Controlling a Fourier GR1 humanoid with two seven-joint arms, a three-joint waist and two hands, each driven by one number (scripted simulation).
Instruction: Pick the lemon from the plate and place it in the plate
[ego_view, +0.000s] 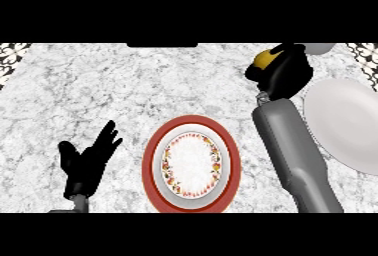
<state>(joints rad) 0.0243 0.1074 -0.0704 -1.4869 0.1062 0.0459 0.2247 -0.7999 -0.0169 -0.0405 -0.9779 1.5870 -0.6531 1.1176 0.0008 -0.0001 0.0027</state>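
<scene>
The lemon (263, 58) is seen far up on the counter (88, 90), held inside the right hand (282, 70). The black fingers are curled round it, so only a bit of yellow can be seen. The hand is closed on the lemon, and most of the fruit is hidden by it.

The lemon is held above the counter, left of the white plate (347, 125) at the right edge. It is not on any plate now. It is likely held up this way so it can be carried across without being bumped.

The red-rimmed plate (192, 165) is set low in the middle, with little flowers round its inside. Nothing is seen lying on it. It is probably the plate where the lemon is meant to be put, since it is well apart from the white one.

The left hand (88, 162) is kept open at the lower left, fingers up, at rest. Nothing is held or touched by it.
</scene>
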